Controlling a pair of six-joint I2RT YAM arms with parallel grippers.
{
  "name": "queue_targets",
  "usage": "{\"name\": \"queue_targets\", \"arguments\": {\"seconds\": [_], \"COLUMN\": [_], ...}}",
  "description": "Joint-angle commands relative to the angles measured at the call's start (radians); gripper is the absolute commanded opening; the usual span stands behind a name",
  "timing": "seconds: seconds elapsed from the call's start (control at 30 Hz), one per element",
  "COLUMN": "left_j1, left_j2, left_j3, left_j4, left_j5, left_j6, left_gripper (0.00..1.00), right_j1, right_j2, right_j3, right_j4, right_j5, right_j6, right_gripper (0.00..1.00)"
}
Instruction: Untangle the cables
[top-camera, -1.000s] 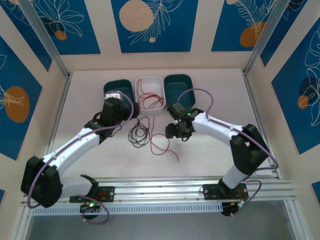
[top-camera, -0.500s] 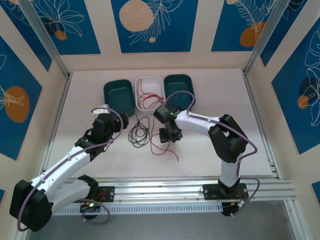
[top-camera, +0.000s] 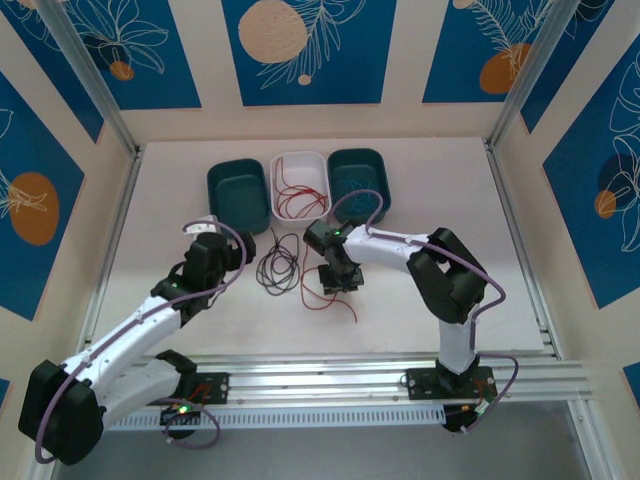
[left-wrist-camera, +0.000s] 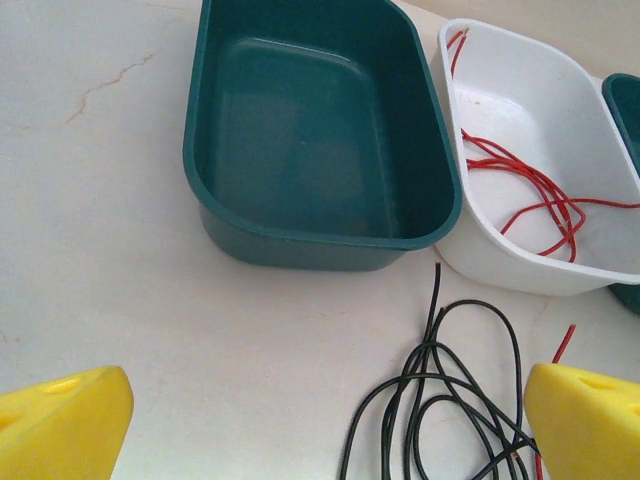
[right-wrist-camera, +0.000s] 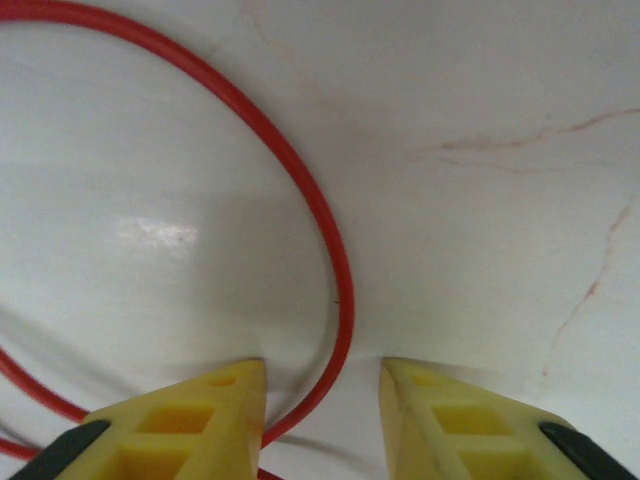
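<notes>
Grasp step: right pincer (right-wrist-camera: 322, 375) sits part-spread astride the loose red cable (right-wrist-camera: 330, 260) on the bench (top-camera: 420, 190) just in front of the white bin (left-wrist-camera: 500, 265), not pinching yet, left pincer (left-wrist-camera: 330, 410) wide-spread by the black cable (left-wrist-camera: 432, 310) there; next likely needs squeezing, then lifting clear.

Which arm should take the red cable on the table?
Right. The right gripper straddles the red cable, down at the table; the left gripper hangs open by the black cable.
</notes>
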Motion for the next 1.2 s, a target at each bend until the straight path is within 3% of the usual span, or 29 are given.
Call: {"name": "queue_targets", "arguments": {"seconds": [0.0, 0.3, 0.83, 1.17], "left_j1": [0.012, 0.012, 0.013, 0.012], "left_j2": [-0.001, 0.003, 0.011, 0.034], "left_j3": [-0.002, 0.001, 0.010, 0.016], "left_j4": [0.006, 0.014, 0.024, 0.026], "left_j5": [0.004, 0.049, 0.097, 0.142], "left_j6": [-0.012, -0.002, 0.016, 0.031], "left_gripper": [1.00, 1.00, 1.00, 1.00], "right_j1": [0.006, -0.018, -0.028, -0.054], "right_j2": [0.013, -0.061, -0.424, -0.624], "right_j3": [-0.018, -0.042, -0.146, -0.127], "right_j4": [0.000, 0.004, 0.011, 0.026], "right_j5": [-0.035, 0.014, 0.299, 0.320], "right_j6": [0.023, 0.039, 0.085, 0.046], "right_gripper": [0.29, 0.00, 0.00, 0.00]}}
